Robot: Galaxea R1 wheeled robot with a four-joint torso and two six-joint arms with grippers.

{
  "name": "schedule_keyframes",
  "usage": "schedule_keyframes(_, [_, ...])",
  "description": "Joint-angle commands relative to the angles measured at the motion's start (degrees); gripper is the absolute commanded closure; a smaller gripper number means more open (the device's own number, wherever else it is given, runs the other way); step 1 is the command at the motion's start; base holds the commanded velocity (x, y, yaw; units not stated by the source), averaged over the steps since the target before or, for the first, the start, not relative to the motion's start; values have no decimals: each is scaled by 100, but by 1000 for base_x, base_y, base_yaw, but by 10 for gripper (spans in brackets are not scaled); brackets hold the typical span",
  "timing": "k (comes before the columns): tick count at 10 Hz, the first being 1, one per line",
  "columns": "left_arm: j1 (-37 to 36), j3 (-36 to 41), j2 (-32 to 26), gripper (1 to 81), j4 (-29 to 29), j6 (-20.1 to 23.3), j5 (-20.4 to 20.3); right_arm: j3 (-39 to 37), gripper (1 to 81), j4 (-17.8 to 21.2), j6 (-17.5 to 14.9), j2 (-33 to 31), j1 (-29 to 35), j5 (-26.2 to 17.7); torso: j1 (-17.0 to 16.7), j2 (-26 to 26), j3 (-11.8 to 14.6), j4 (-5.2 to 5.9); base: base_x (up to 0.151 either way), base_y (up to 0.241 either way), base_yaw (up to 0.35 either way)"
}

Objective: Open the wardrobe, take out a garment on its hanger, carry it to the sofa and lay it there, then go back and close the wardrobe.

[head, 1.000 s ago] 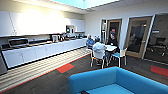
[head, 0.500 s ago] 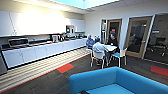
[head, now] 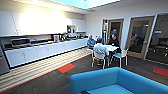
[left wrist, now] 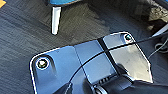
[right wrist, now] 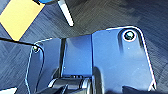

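The turquoise-blue sofa [head: 117,81] stands right below me in the head view, with its curved back towards the room and its flat seat at the lower edge. A small dark shape [head: 83,92] lies at the front of the seat; what it is cannot be made out. In the left wrist view a white sofa leg [left wrist: 55,20] stands on dark carpet under a blue edge [left wrist: 60,2]. The right wrist view holds another white leg [right wrist: 65,12] close to the arm's dark plate.
Three people sit at a white table [head: 111,47] with white-and-blue chairs [head: 121,56] beyond the sofa. A long white kitchen counter [head: 45,48] runs along the left wall. Wooden-framed glass doors [head: 138,37] stand at the right. An orange carpet patch [head: 66,67] marks the dark floor.
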Motion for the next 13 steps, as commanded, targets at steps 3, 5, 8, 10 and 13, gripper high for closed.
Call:
schedule_keyframes(3, [-361,15,-34,10,40,27,182,21,10,22,-9,32,405,-227,7,0,0,0,0,0,309])
schedule_keyframes(5, [-361,-2,-34,10,58,27,191,21,10,22,-9,32,405,-227,7,-2,0,0,0,0,309])
schedule_keyframes(8, [-361,-55,-16,10,66,36,182,13,10,22,-9,23,414,-227,7,-2,0,0,0,0,310])
schedule_keyframes(10, [-361,-55,-16,10,75,36,182,4,10,22,-1,23,423,-235,7,-2,0,0,0,0,314])
schedule_keyframes(13, [-361,-55,1,10,75,36,182,-5,10,40,0,-3,423,-227,7,-2,0,0,0,0,203])
